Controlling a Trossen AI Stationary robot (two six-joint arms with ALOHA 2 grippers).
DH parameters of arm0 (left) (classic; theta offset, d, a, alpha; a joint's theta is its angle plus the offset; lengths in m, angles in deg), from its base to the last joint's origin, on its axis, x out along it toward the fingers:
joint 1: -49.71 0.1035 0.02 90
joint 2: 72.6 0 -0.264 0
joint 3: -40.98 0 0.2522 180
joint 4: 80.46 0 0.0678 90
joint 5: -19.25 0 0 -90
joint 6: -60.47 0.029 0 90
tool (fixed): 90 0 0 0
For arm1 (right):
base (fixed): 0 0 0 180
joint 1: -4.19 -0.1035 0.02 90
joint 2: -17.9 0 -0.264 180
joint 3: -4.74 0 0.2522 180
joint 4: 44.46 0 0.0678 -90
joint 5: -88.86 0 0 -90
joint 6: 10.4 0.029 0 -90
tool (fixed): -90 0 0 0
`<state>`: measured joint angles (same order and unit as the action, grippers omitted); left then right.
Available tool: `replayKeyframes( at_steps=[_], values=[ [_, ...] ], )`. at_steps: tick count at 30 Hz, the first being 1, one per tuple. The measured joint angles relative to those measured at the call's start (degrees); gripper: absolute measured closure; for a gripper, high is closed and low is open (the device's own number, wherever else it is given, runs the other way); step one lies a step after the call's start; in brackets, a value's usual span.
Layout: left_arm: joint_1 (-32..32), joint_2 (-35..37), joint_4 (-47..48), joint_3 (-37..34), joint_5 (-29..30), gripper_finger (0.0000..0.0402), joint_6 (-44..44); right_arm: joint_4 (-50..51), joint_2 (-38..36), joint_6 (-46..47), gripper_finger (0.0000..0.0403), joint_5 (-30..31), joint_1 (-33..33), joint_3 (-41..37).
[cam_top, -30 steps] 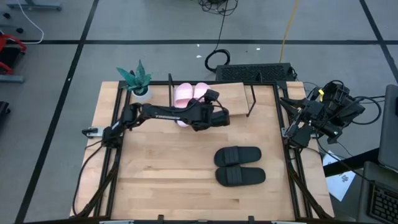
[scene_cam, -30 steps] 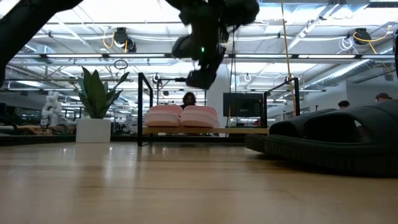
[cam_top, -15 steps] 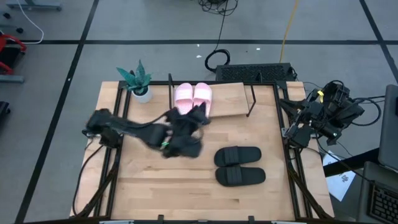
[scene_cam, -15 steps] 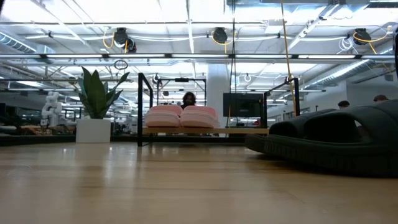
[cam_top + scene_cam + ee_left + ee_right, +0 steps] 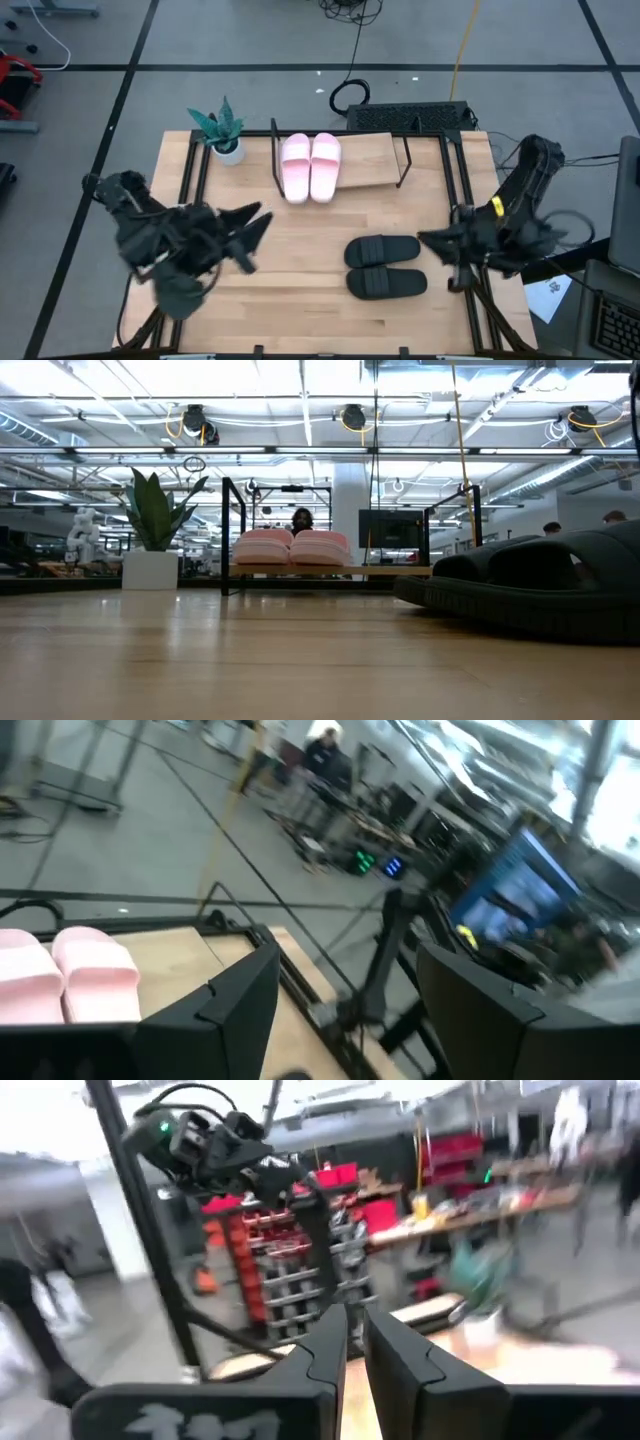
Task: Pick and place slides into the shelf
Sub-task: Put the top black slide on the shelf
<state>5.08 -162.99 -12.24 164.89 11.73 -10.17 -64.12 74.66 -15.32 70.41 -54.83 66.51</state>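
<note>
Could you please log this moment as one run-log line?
pink slides: on shelf | black slides: on table | left gripper: open, empty | right gripper: nearly shut, empty

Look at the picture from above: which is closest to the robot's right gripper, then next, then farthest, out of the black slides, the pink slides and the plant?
Measured from the right gripper, at the table's right side:
1. The black slides, lying on the table just beside it.
2. The pink slides, on the shelf at the back.
3. The plant, at the back left corner.
</note>
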Motion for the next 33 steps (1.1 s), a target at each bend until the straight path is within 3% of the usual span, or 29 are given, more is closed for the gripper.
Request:
replayKeyframes(
  at_steps=[6,11,17,27,33],
  values=[
    [-6.35,0.87,9.65,0.00,-0.16,0.0165,-6.80,5.14,7.43,26.87,0.0374,-2.56,2.45,0.00],
    [-9.17,0.76,16.70,0.00,-0.80,0.0165,-13.98,21.13,9.83,46.52,0.0368,-4.27,5.92,0.00],
    [-10.00,0.70,20.66,-0.02,-2.86,0.0165,-18.58,48.18,9.70,67.79,0.0355,-22.05,13.28,0.00],
    [-9.32,0.70,21.07,-0.04,-4.44,0.0165,-19.70,65.31,9.63,79.19,0.0327,-39.87,24.12,-0.13],
    [-8.61,0.49,21.06,-0.04,-4.46,0.0165,-19.90,56.14,9.61,79.90,0.0310,-50.35,29.75,-6.63]
  ],
)
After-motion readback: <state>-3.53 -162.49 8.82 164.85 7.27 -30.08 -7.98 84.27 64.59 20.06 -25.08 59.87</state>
